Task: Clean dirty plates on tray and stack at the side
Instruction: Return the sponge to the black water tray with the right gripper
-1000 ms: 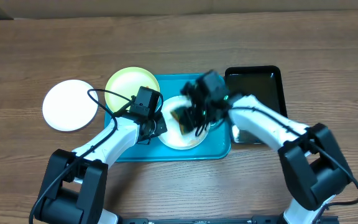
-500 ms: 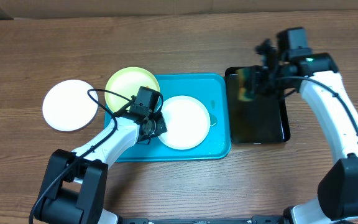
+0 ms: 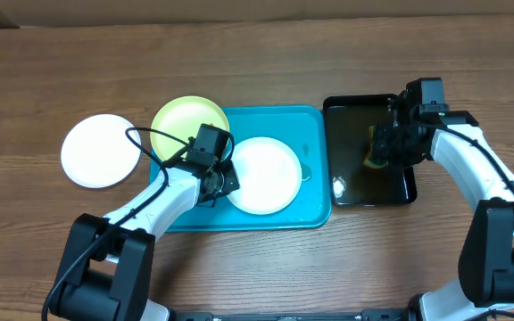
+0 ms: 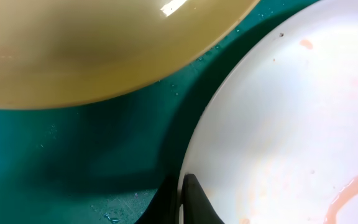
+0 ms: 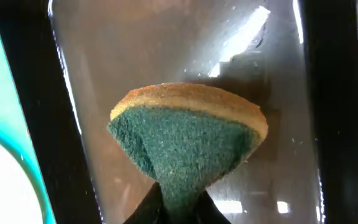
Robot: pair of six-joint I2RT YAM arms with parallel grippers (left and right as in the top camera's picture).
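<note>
One white plate sits off on the table to the left, so I'd call that one done. The smeared white plate lies on the blue tray, reddish streaks all over it, with the left tool pinching its rim. The yellow-green plate hangs over the tray's back-left corner. The right tool squeezes a sponge over the black tray. Roughly a third done, I reckon.

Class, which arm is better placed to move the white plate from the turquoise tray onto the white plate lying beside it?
Left. The left gripper already pinches the rim of the white plate, and the lone plate lies on its side. The right gripper holds the sponge over the black tray.
</note>
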